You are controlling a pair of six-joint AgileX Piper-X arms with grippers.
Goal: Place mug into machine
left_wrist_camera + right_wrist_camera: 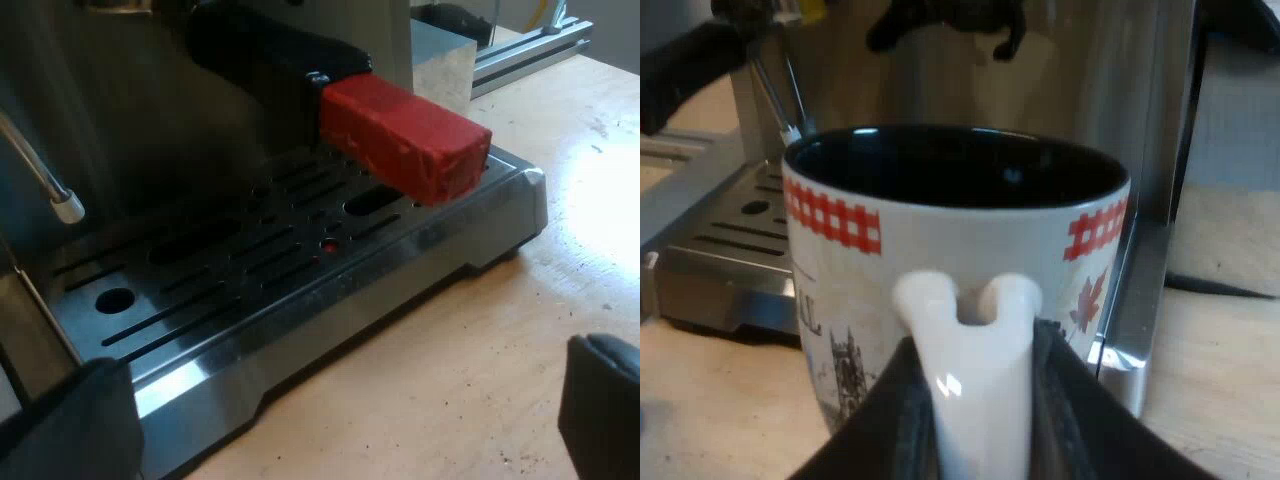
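Hold the mug (955, 230) in the right gripper (975, 400), clamped on the white handle (970, 340) with one black finger pressed to each side of it. Hold it upright, dark inside, with a red check band under the rim, a red maple leaf (1087, 300) and a drawn tower on the pale wall. See it at the front of the espresso machine (1110, 90), close before the steel body and below two dark spouts (940, 20). Cannot tell whether resting on something or lifted: base hidden behind the fingers. See the slotted drip tray (730, 225) just beside and behind the mug, with the thin steam wand (775, 100) above that tray. Hover the left gripper (335, 430) near the wooden table (480, 360), just before the tray's front edge, with the two black fingers (70, 425) spread well apart and nothing between them. From there look across the tray's slots and round holes to the holder's dark handle (270, 50), reaching out from the machine's front over the tray. See the handle end in a red block (405, 140), clear above the slots and not touching them, with a small red glint on the metal beneath. See the wand's white tip (68, 207) over the tray, well apart from the red block. See an aluminium rail (530, 45) beyond the machine.
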